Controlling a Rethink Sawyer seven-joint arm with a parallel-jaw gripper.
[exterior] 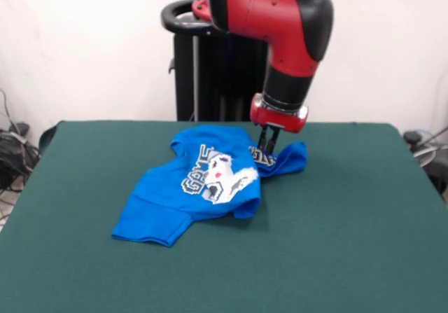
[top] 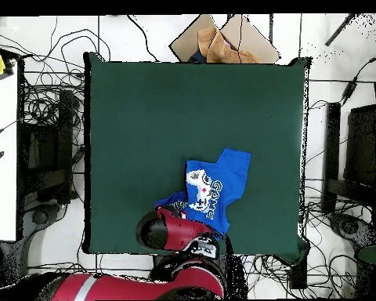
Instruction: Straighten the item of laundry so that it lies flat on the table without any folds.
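The large rectangular bench (exterior: 364,243) covered with dark green felt-like cloth is bare at its near part. Beyond this, the small bright blue short-sleeved T-shirt (exterior: 182,201) lies crumpled, with folds across its white pixel print; one corner points to 7 o'clock. At the shirt's 2 o'clock side, the black hand (exterior: 267,145) of the red and black arm (exterior: 280,26) comes down onto the cloth. I cannot tell if it is spread or pinching.
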